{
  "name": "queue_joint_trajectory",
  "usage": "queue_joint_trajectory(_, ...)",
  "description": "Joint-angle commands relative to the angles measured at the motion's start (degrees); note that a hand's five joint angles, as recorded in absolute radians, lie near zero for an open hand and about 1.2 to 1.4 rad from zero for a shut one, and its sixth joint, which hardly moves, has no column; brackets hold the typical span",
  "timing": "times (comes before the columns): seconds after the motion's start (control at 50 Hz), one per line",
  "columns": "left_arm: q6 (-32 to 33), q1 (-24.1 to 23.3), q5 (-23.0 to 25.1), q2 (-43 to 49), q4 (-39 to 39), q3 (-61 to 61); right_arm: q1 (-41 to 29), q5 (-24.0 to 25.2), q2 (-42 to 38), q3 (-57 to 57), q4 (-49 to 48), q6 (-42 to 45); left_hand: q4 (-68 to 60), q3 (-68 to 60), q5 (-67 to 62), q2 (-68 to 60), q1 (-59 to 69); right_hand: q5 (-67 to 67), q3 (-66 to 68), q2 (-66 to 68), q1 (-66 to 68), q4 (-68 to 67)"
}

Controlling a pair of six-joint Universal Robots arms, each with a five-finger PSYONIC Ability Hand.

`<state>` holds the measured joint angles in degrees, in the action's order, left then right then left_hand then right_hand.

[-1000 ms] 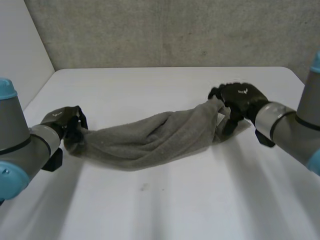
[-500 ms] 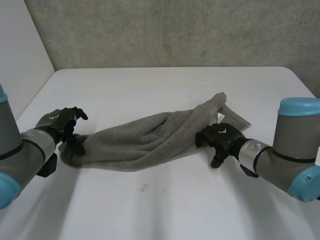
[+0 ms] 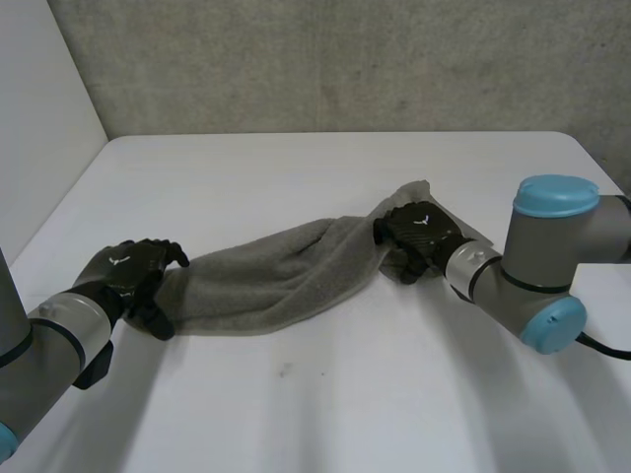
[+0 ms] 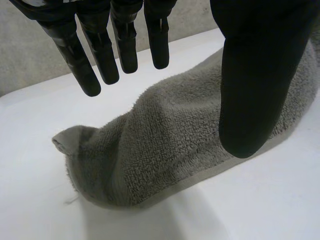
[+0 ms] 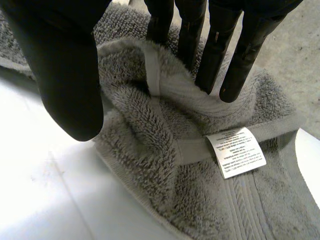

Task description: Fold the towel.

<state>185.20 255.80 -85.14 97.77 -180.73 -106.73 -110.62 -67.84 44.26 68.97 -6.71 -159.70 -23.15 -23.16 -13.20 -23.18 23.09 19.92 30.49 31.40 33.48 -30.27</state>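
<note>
White table (image 3: 325, 414), a grey towel (image 3: 276, 281) bunched into a long roll across its middle, one hand at each end.
Since half a second ago the right hand (image 3: 416, 235) has come down onto the towel's right end. Its straight fingers (image 5: 212, 50) rest on a folded hem, thumb apart. The left hand (image 3: 133, 281) is spread above the left end (nothing pinched). The pile is thick and rumpled, with a white care label (image 5: 236, 151).

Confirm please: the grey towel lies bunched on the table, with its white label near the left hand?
No: the white label is near the right hand, as the right wrist view shows. The towel does lie bunched on the table.
</note>
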Motion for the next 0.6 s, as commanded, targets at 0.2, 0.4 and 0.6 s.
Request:
queue_joint_trajectory(0.2,0.1,0.0,0.0,2.0,-3.0,-0.2,-1.8,-3.4,-5.8,-8.4,-0.1,-3.0,-3.4,-3.4,-3.3,-3.4,3.4,50.1,49.5,48.6,46.5,-49.7)
queue_joint_trajectory(0.4,0.1,-0.1,0.0,4.7,-4.5,-0.1,-1.2,-2.4,2.3,-6.4,0.2,-8.9,-3.4,-3.4,-3.3,-3.4,3.4,50.1,49.5,48.6,46.5,-49.7)
queue_joint_trajectory(0.6,1.9,-0.1,-0.1,7.6,-8.9,-0.1,-0.8,-3.5,3.1,-6.5,0.6,-9.2,-3.5,-3.5,-3.5,-3.5,3.6,50.1,49.5,48.6,46.5,-49.7)
